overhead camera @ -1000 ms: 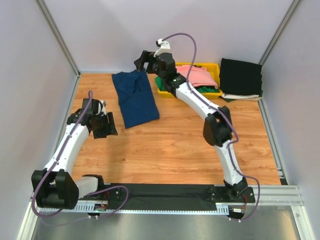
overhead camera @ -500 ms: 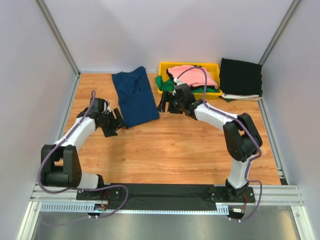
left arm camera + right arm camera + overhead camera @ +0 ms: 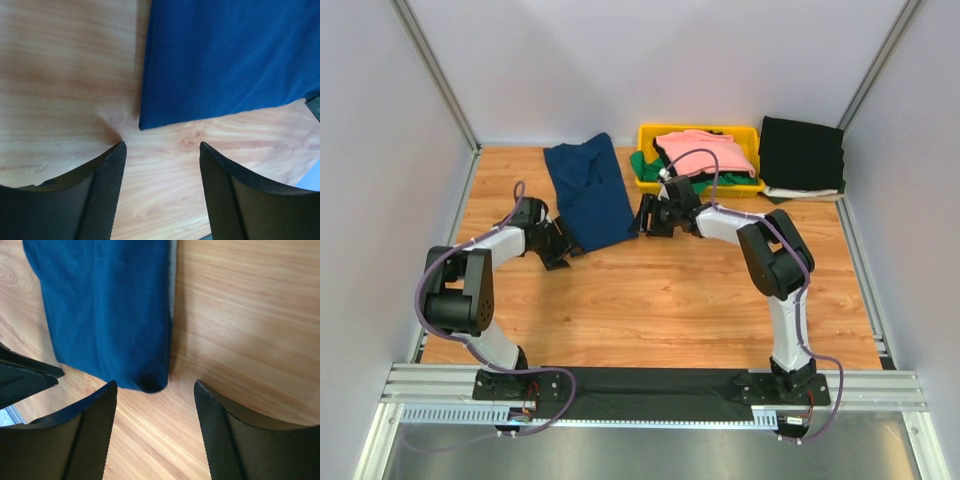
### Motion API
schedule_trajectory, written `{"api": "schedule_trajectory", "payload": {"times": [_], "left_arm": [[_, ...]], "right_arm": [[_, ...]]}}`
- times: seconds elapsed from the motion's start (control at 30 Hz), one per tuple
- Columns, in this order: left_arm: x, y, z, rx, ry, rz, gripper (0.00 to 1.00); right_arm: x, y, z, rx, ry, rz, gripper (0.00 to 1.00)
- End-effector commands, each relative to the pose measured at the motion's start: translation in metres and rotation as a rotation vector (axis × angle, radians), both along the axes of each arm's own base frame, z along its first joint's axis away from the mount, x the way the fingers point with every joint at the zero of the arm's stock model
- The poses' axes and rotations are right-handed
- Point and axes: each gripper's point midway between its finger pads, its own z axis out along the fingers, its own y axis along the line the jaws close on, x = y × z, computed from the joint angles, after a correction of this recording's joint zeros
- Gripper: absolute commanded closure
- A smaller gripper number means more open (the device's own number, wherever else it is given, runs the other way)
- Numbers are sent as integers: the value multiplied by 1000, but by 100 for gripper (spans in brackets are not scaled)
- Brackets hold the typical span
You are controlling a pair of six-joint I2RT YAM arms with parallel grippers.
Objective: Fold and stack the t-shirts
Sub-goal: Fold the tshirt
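Top external view gives me both arms stretched low over the worktop (image 3: 670,300), one at each near corner of the navy blue t-shirt (image 3: 592,195). This shirt lies flat, folded into a long strip, and it runs away from both hands toward the far wall. The left hand (image 3: 560,247) is at its near left corner and the right hand (image 3: 647,218) is at its near right corner, so the near edge of the shirt lies between the two hands.

From the left wrist camera I see that the left hand is released: its two fingers (image 3: 102,195) stand apart and only bare wood is between them. The corner of the navy shirt is just ahead of the fingertips, a little to the left of the gap's middle, and I see no contact with it.

From the right wrist camera, the right hand is released too. The rounded corner of the shirt lies just ahead of the gap, more toward the left finger, and nothing is grasped.

Beyond the right hand and to its right stands a yellow bin (image 3: 745,131). A pink t-shirt (image 3: 705,150) lies on top in it and a green t-shirt (image 3: 642,165) hangs over its left side. Further right of the bin, a folded black t-shirt (image 3: 802,152) rests on something white (image 3: 800,191).
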Motion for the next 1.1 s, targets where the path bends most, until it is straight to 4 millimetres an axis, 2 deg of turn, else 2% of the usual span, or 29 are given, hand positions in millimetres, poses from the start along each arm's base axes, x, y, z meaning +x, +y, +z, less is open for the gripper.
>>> {"api": "schedule_trajectory", "payload": {"times": [0.0, 0.2, 0.3, 0.33, 0.4, 0.43, 0.47, 0.5, 0.6, 0.7, 0.73, 0.77, 0.8, 0.83, 0.87, 0.9, 0.93, 0.97, 1.0, 1.03, 1.07], "left_arm": [[16, 1, -6, 4, -43, 46, 32], [24, 5, -6, 38, -58, 86, 37], [30, 5, -7, 54, -62, 90, 49], [33, 3, -5, 60, -65, 86, 52], [37, 4, -6, 79, -61, 89, 59], [39, 2, -5, 87, -61, 85, 69], [40, 4, -7, 101, -58, 90, 73], [42, 3, -7, 104, -57, 90, 82], [47, 3, -7, 129, -64, 89, 100], [43, 4, -1, 139, -59, 85, 100], [35, 6, -2, 147, -43, 85, 100], [32, 8, 10, 148, -71, 91, 100], [27, 9, 15, 151, -76, 93, 100], [15, 10, 25, 144, -89, 90, 100], [8, 11, 30, 141, -99, 88, 100], [-2, 10, 33, 137, -91, 81, 100], [-15, 10, 42, 126, -111, 75, 100], [-23, 10, 47, 123, -116, 73, 100], [-42, 11, 42, 126, -81, 68, 100], [-48, 10, 59, 108, -135, 69, 100], [-57, 9, 63, 96, -142, 72, 100]], "right_arm": [[0, 7, -18, 7, 35, 11, 37], [2, 8, -35, 9, 61, 7, 65], [0, 7, -45, 10, 87, 5, 79], [0, 7, -46, 12, 91, 4, 90], [2, 8, -45, 17, 89, 6, 99], [3, 7, -44, 16, 88, 3, 100], [3, 8, -43, 20, 87, 6, 100], [3, 8, -41, 24, 87, 6, 100], [1, 6, -33, 28, 76, 11, 100], [-7, 1, -25, 25, 69, 10, 100], [-10, -1, -22, 24, 66, 10, 100], [-12, -3, -10, 33, 50, 9, 100], [-23, -8, -14, 22, 68, 8, 100], [-29, -10, -11, 20, 66, 9, 100], [-33, -12, 7, 31, 35, 8, 100], [-38, -14, 12, 31, 27, 9, 100], [-54, -19, 6, 9, 41, 13, 100], [-61, -20, 24, 18, 14, 18, 100], [-79, -21, 19, -1, 30, 33, 100], [-85, -23, 23, -13, 19, 27, 100], [-94, -25, 37, -15, 2, 28, 100]]}}
